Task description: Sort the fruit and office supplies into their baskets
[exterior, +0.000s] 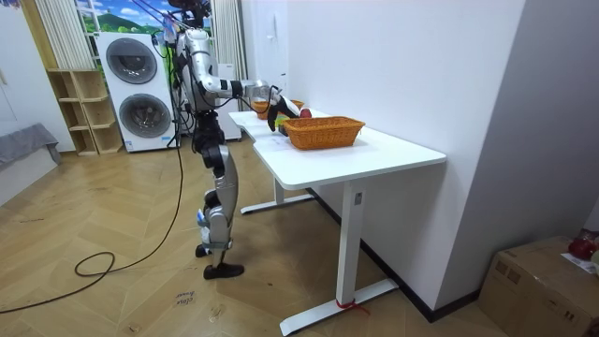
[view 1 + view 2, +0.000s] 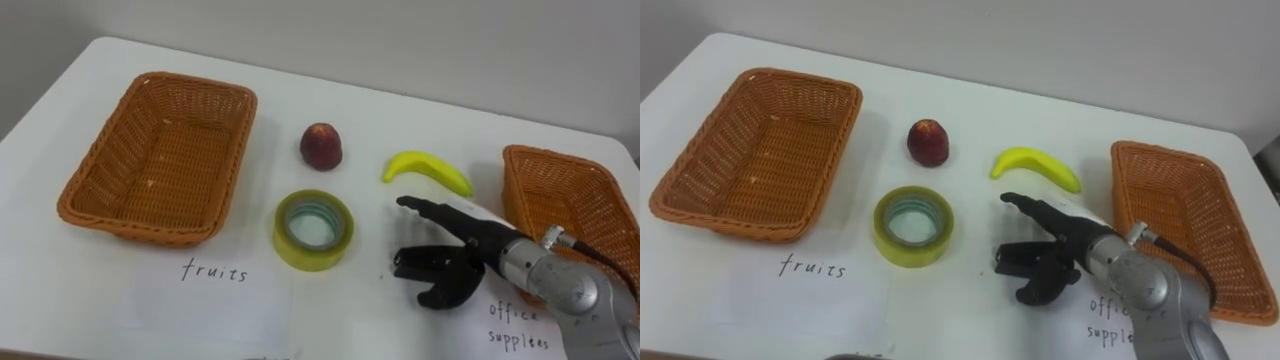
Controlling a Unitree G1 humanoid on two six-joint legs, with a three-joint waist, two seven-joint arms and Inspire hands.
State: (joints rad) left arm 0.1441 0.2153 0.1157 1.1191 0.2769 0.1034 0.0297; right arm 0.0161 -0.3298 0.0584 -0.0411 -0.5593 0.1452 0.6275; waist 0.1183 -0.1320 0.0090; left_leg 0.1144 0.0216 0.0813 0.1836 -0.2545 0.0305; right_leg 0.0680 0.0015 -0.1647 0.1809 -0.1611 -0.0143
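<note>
A yellow roll of tape [image 2: 313, 229] lies flat on the white table [image 2: 360, 120], near its front middle. Behind it stands a dark red apple [image 2: 321, 146]. A yellow banana [image 2: 428, 170] lies to the right of the apple. My right hand [image 2: 447, 262] hovers low over the table just right of the tape and in front of the banana, open, fingers spread and holding nothing. The left wicker basket [image 2: 158, 156] is empty, with a "fruits" label [image 2: 214, 271] before it. The right wicker basket [image 2: 570, 215] is empty too, above an "office supplies" label [image 2: 518, 326].
In the room view I stand at the long side of the table [image 1: 374, 150], with the wall beyond it. Washing machines [image 1: 140, 89] and shelves [image 1: 82, 110] stand behind me. A cardboard box [image 1: 543, 281] sits on the floor at the room view's right.
</note>
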